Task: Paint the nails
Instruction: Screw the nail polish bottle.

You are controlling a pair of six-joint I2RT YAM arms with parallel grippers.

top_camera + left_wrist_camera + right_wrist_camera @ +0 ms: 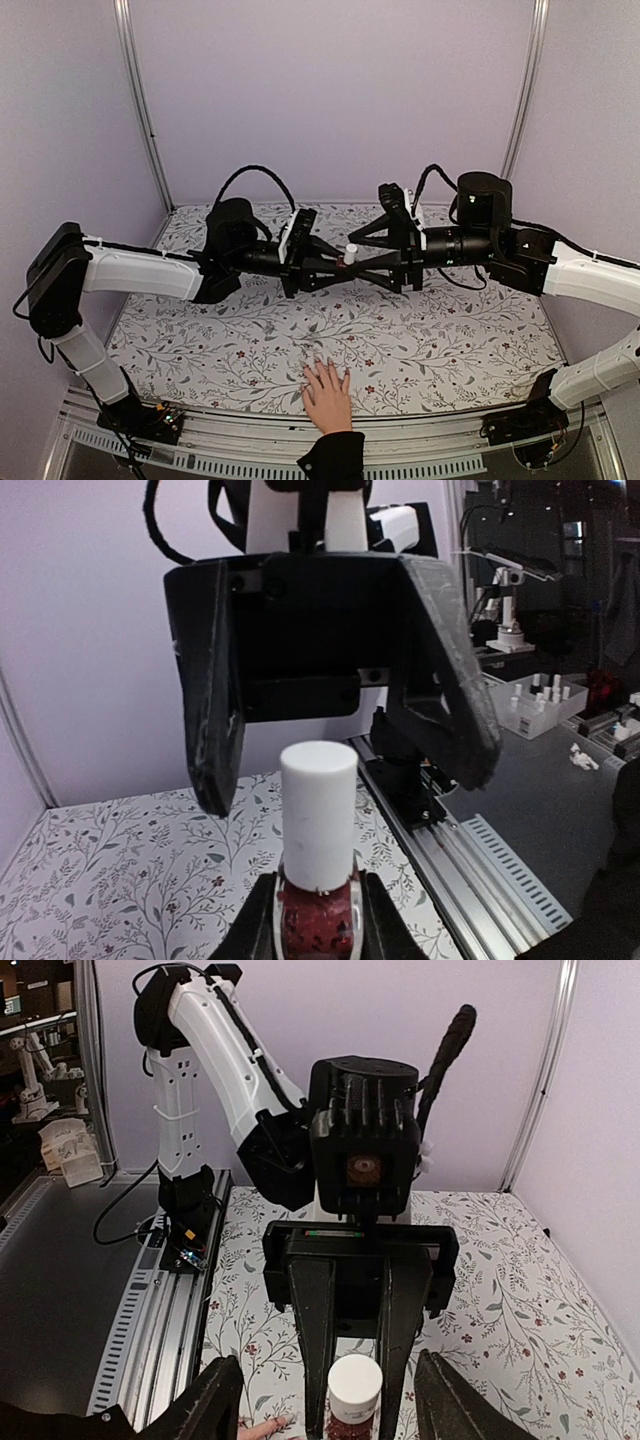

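A small dark-red bottle (316, 925) with a white cap (318, 815) stands upright between the fingers of my left gripper (318, 900), which is shut on its glass body. In the top view the bottle (349, 256) hangs mid-air over the table's middle, where the two grippers meet. My right gripper (325, 1360) faces it, open, its fingers (214, 695) spread wide on either side of the cap without touching it. A light-skinned hand (328, 397) with a black cuff lies flat at the near table edge. Its nails (324, 367) are tiny and pale.
The table (470, 340) has a floral-patterned cover and pale purple walls on three sides. An aluminium rail (250, 452) runs along the near edge. One fingertip of the hand (265, 1424) shows below the grippers in the right wrist view.
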